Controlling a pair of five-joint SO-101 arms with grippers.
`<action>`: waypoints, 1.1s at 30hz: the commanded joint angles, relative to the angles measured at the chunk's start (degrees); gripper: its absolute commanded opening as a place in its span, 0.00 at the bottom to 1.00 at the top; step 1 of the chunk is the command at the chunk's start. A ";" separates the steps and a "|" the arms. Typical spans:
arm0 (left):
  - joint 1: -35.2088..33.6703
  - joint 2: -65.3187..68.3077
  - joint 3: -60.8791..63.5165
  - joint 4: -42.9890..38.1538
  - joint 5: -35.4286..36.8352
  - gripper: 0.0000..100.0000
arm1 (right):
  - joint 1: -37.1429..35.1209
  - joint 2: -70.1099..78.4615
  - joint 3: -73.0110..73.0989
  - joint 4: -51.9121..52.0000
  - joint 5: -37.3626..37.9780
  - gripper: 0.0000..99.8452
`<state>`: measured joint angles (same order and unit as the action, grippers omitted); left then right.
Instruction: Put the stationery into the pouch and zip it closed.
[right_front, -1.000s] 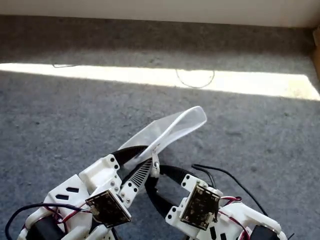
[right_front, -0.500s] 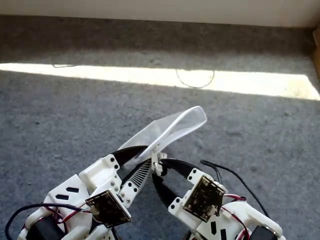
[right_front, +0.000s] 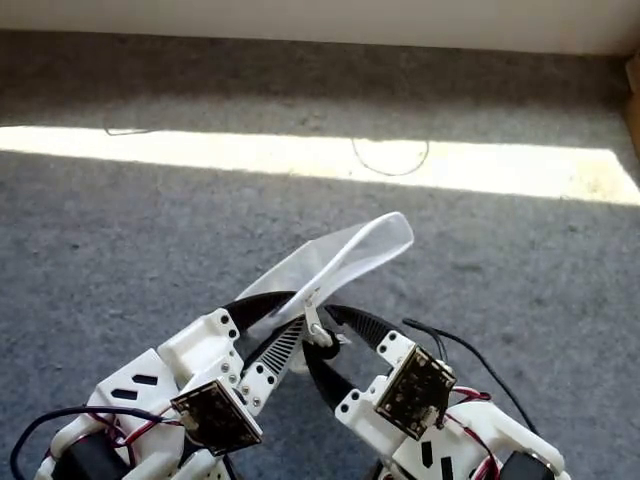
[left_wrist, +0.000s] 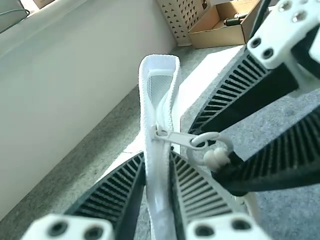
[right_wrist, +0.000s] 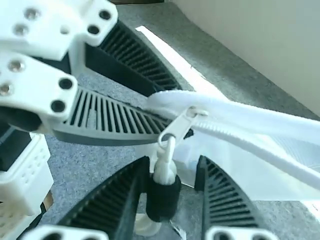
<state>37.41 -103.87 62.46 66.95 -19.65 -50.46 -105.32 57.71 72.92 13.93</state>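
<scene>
Pouch (right_front: 340, 262) white, zipper edge up | left tool (left_wrist: 159, 167) clamped on pouch end | right tool (right_wrist: 173, 165) apart, fingers either side of zipper pull (right_wrist: 175, 131)

A translucent white zippered pouch (right_front: 345, 255) hangs above grey carpet (right_front: 120, 250), pinched by the left gripper (right_front: 298, 312); the right gripper (right_front: 318, 333) brackets its zipper pull (right_front: 317, 328).
</scene>
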 joint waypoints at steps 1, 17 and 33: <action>-1.36 0.22 -0.04 0.35 0.44 0.01 | 0.40 0.13 0.04 -1.89 -0.18 0.11; -1.36 0.22 -0.04 0.53 0.44 0.01 | 11.91 0.13 -3.74 -5.41 6.33 0.01; -1.45 0.22 0.04 1.23 0.35 0.01 | 20.79 0.04 -5.14 -10.77 2.64 0.01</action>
<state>36.88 -103.87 62.46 67.30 -19.65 -33.67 -105.14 57.36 64.75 17.27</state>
